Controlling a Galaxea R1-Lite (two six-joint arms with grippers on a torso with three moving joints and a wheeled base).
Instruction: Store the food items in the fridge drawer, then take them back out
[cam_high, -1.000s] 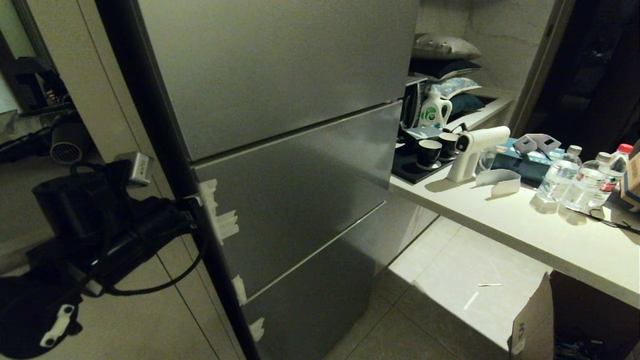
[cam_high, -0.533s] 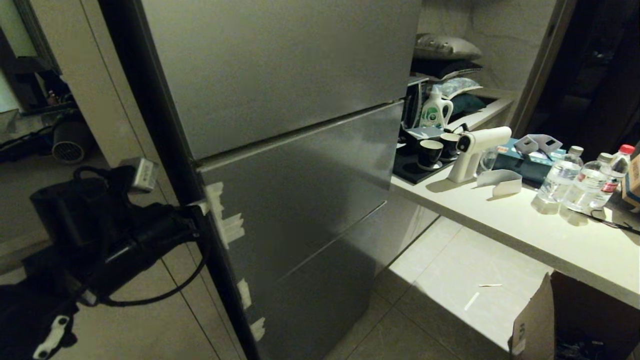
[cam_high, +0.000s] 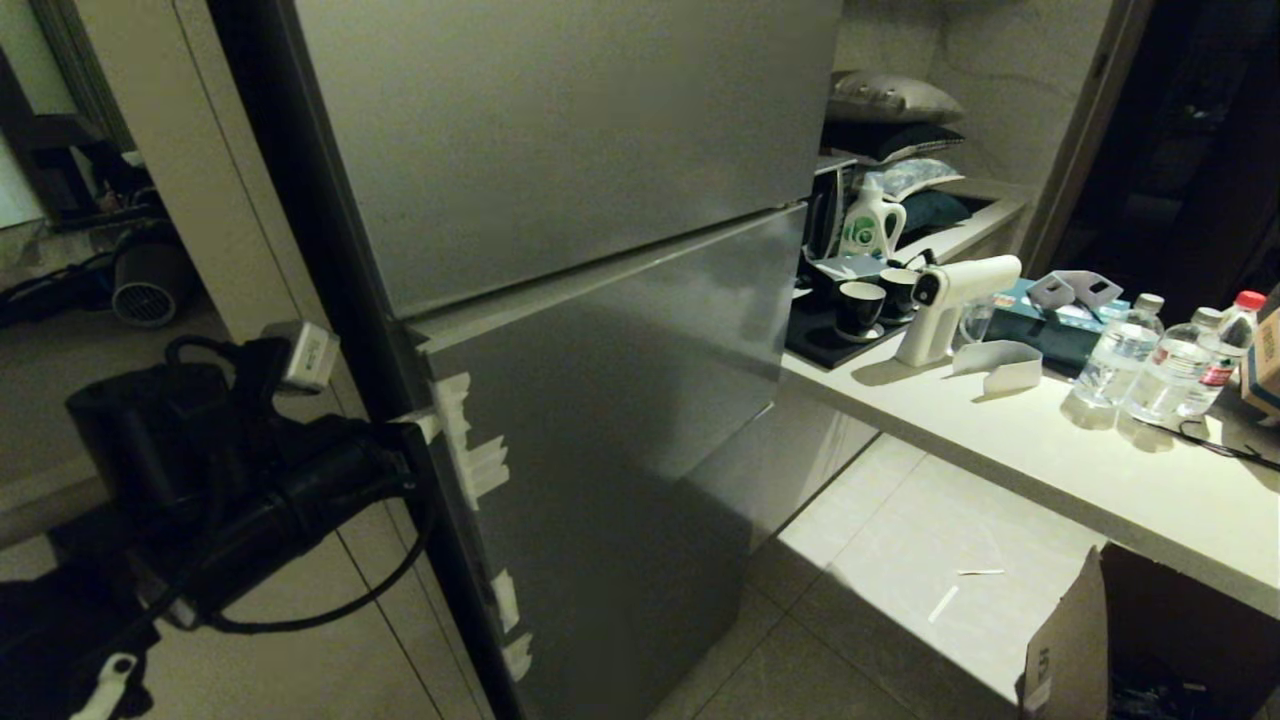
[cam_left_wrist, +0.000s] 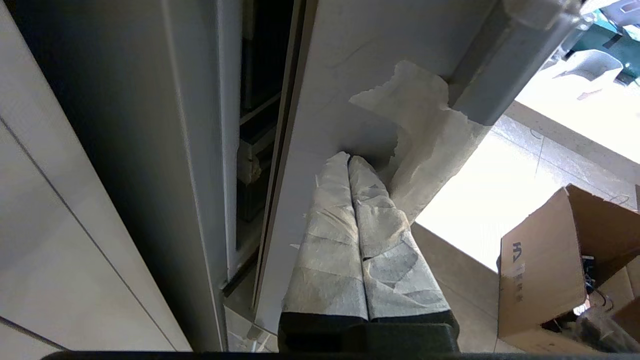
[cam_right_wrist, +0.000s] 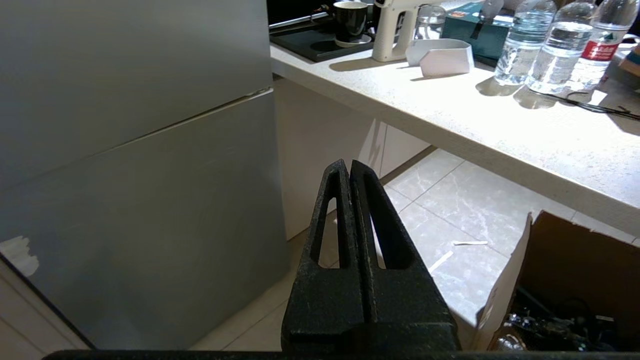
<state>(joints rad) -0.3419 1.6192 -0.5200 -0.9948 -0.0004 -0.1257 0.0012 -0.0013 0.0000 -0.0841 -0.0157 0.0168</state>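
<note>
Since a second ago the middle fridge door panel (cam_high: 610, 370) stands further out from the fridge body, a dark gap showing behind its left edge. Against that taped edge sits the left gripper (cam_left_wrist: 348, 159), its paper-wrapped fingers (cam_left_wrist: 330, 240) pressed together, tips on the panel's inner side by a torn paper patch (cam_left_wrist: 425, 135). Low before the fridge front hangs the right gripper (cam_right_wrist: 348, 164), fingers closed on nothing. No food shows.
</note>
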